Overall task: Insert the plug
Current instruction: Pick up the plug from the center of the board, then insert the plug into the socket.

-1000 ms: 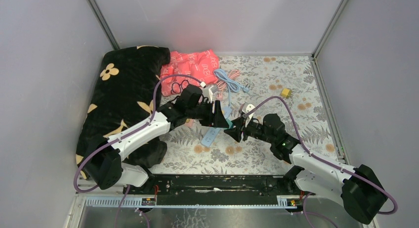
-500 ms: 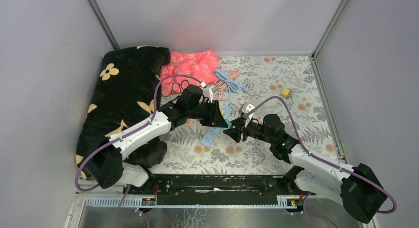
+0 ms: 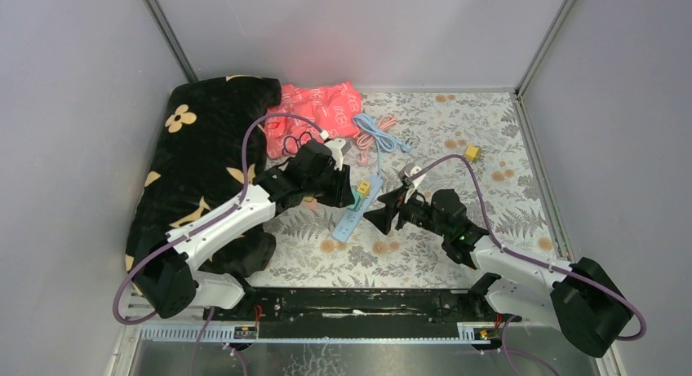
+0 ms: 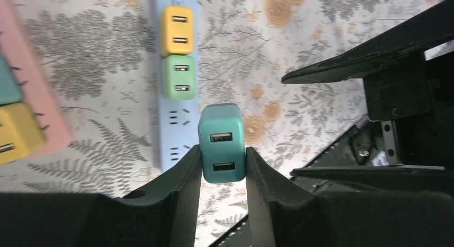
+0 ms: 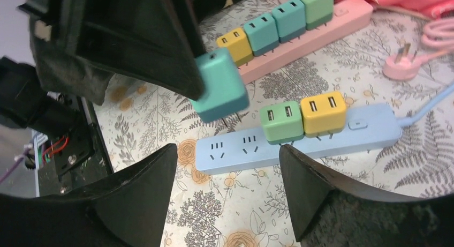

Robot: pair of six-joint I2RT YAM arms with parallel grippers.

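Top: the left gripper (image 3: 356, 198) hangs over the blue power strip (image 3: 349, 219) on the desk (image 3: 457, 123). Left wrist: its jaws pinch the teal plug (image 4: 222, 142) near the strip's free sockets. Right wrist: the right gripper (image 5: 227, 150) stands wide, empty.

Left claw (image 4: 223, 153) took teal plug (image 4: 221, 130); right claw (image 5: 227, 150) released.

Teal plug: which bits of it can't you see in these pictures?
Left wrist view: the teal plug, in the left gripper, shows only its USB face; its prongs are hidden behind its body.
Right wrist view: a gripper finger covers one side.
Top view: too small to make out.
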